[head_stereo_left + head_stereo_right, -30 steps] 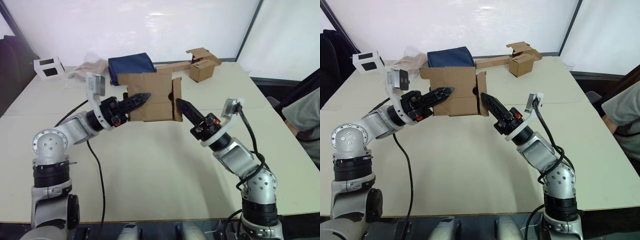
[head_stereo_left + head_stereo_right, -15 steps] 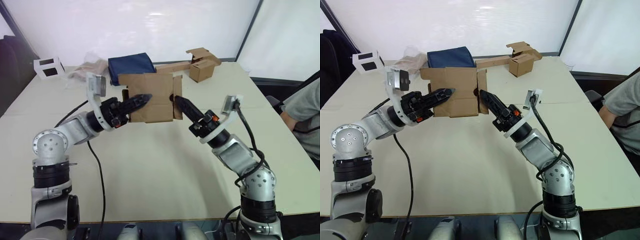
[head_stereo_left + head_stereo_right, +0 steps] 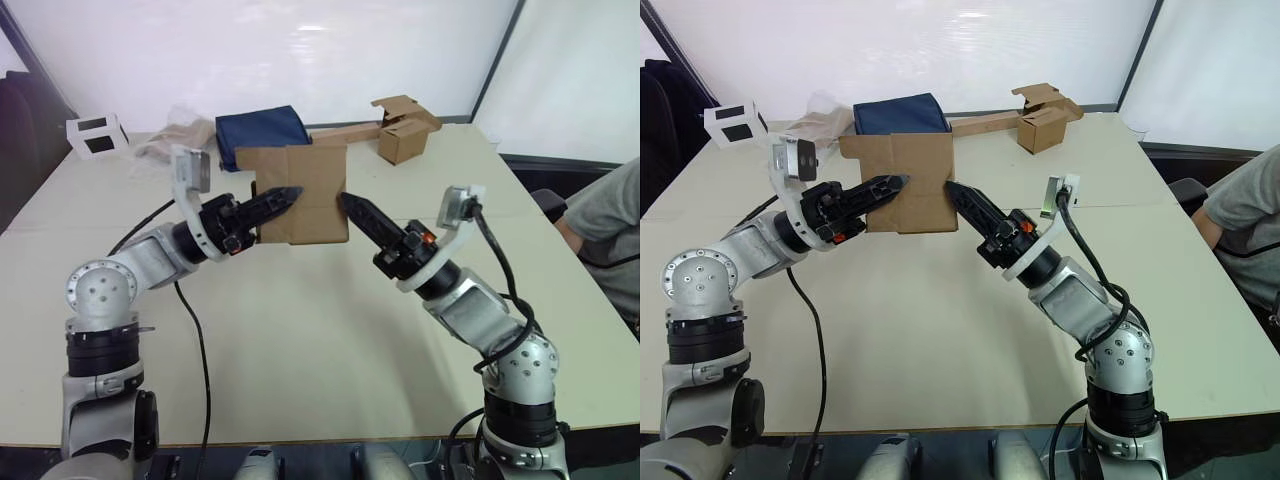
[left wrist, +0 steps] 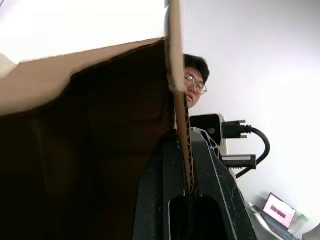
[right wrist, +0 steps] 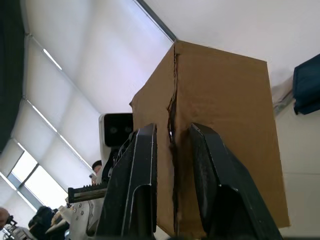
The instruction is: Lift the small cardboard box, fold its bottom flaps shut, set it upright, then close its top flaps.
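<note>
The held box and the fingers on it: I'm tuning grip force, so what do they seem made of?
Box: brown corrugated cardboard, matte; the fluted edge shows in the left wrist view. Left hand fingers: black, smooth, slightly glossy, probably hard plastic, clamped on that edge.

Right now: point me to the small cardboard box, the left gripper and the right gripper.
small cardboard box [image 3: 312, 180]: left eye view, its front face.
left gripper [image 3: 290, 192]: left eye view, fingertips on the box's wall.
right gripper [image 3: 952, 188]: right eye view, fingertips at the box's side.

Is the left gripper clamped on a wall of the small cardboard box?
Yes: in the left wrist view the left gripper has its two black fingers pinched on a cardboard edge of the small cardboard box.
</note>
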### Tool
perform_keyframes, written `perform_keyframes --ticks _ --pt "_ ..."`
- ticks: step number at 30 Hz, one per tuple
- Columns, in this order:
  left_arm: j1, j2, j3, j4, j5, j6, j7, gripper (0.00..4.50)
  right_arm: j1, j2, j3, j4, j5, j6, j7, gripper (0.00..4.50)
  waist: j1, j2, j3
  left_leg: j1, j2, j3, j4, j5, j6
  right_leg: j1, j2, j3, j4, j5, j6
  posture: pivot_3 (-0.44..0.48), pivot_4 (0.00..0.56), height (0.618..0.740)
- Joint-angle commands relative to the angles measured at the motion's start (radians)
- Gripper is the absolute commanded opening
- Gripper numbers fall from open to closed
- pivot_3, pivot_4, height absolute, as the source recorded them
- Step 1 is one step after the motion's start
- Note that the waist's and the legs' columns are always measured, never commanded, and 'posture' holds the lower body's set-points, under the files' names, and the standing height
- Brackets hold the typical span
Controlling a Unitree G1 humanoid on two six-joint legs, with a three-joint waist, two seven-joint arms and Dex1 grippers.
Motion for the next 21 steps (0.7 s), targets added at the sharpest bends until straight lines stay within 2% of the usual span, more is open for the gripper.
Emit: perform_keyframes --ticks 1,17,21 --pt "-0.015 -0.002 0.000 -0.028 -0.007 -0.014 0.001 0.00 -0.024 -0.002 0.048 -0.046 0.003 0.019 0.026 1.00 0.000 0.000 0.000 0.000 0.000 0.000 0.000 0.000 0.000 0.000 0.000 0.000 0.000 0.000 0.000 0.000 0.150 0.740" --pt "-0.013 -0.002 0.009 -0.030 -0.023 -0.020 0.018 0.00 0.044 -0.020 -0.107 0.051 0.129 -0.028 -0.015 1.00 0.001 0.000 0.000 0.000 0.000 0.000 0.000 0.000 0.000 0.000 0.000 0.000 0.000 0.000 0.000 0.000 0.150 0.740" --pt "-0.016 -0.004 0.009 -0.027 -0.021 -0.023 0.017 0.00 0.052 -0.023 -0.094 0.060 0.095 -0.028 -0.013 0.04 -0.002 0.000 0.000 0.000 0.000 0.000 0.000 0.000 0.000 0.000 0.000 0.000 0.000 0.000 0.000 0.000 0.150 0.740"
